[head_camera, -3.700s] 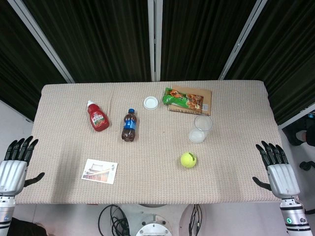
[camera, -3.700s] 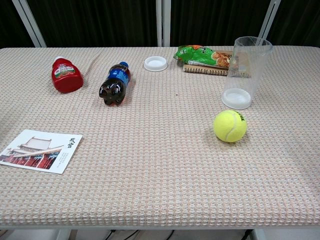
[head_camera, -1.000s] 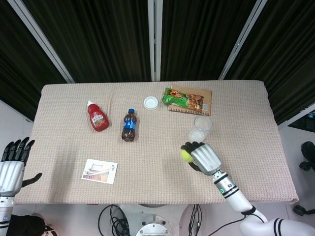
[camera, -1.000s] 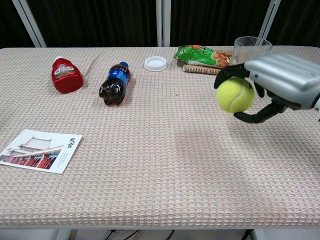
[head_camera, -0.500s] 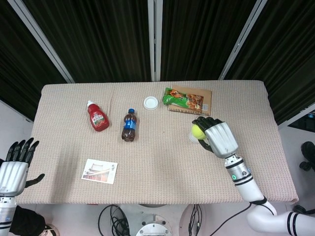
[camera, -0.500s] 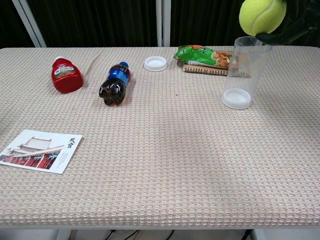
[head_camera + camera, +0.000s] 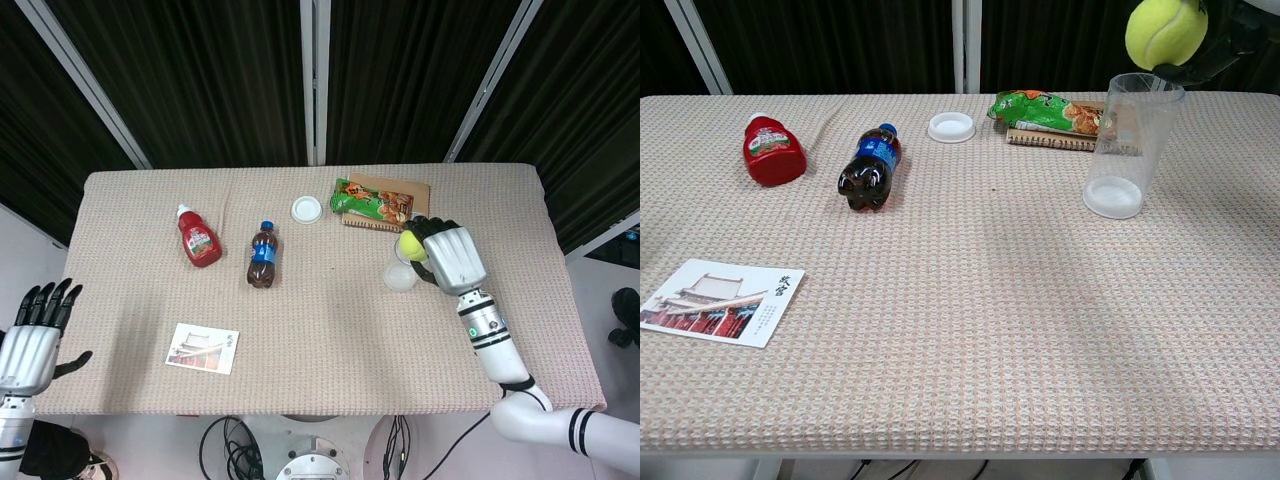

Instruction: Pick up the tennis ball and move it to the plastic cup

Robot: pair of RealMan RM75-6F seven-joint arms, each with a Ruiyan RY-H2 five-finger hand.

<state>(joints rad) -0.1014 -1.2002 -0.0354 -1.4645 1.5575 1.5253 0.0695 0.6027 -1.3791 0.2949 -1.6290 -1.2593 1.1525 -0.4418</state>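
The right hand (image 7: 455,257) grips the tennis ball (image 7: 1166,32) just above the rim of the upright plastic cup (image 7: 1131,145) on the worktop (image 7: 960,300), seemingly lining up a drop, while the left hand (image 7: 35,340) waits open off the edge.
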